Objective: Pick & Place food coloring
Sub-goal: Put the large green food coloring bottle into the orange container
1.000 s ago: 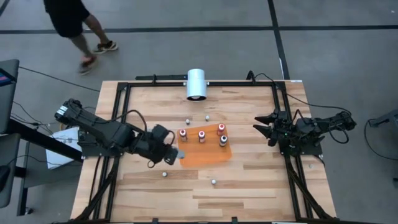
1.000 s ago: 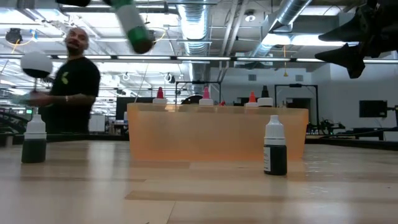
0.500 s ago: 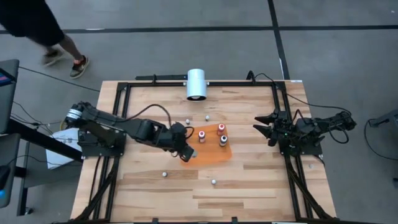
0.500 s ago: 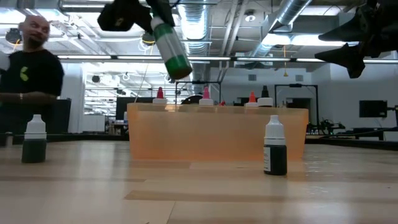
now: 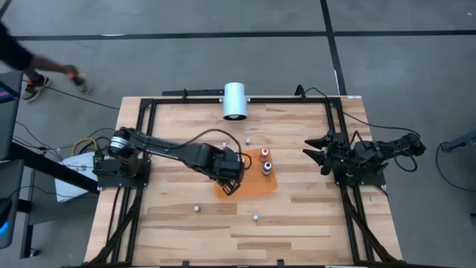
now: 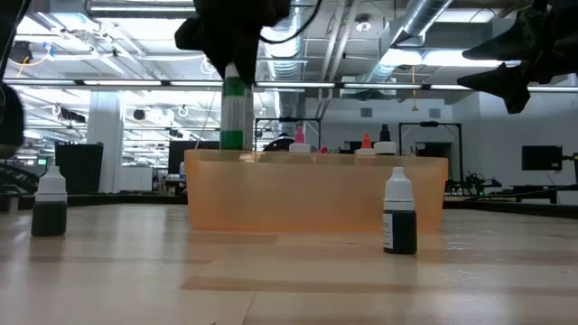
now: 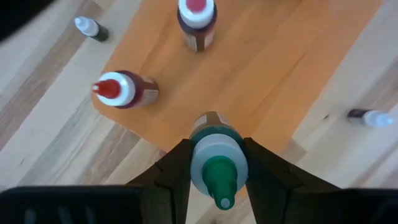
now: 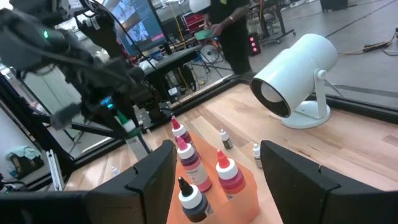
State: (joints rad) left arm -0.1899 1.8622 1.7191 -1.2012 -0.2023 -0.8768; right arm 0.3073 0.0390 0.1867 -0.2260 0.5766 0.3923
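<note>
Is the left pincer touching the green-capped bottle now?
Touching. In the left wrist view, both fingers of the left pincer press on the sides of the green-capped bottle; the low view shows it held above the tray.

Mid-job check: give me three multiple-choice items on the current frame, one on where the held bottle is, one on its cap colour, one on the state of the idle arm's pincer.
1. Where is the food coloring bottle that the left pincer holds?
A. Beside the white cylinder
B. Above the orange tray
C. Lying on the bare table

2. What colour is its cap?
A. Red
B. Yellow
C. Green

3. How is the right pincer?
A. Open and empty
B. Shut on a bottle
C. Shut on the tray's wall

Answers: 1 B, since the high and left wrist views show the bottle upright over the tray's near edge. 2 C, since the left wrist view looks down on a green tip and collar. 3 A, since it waits at the table's right side with its fingers spread and nothing between them.
</note>
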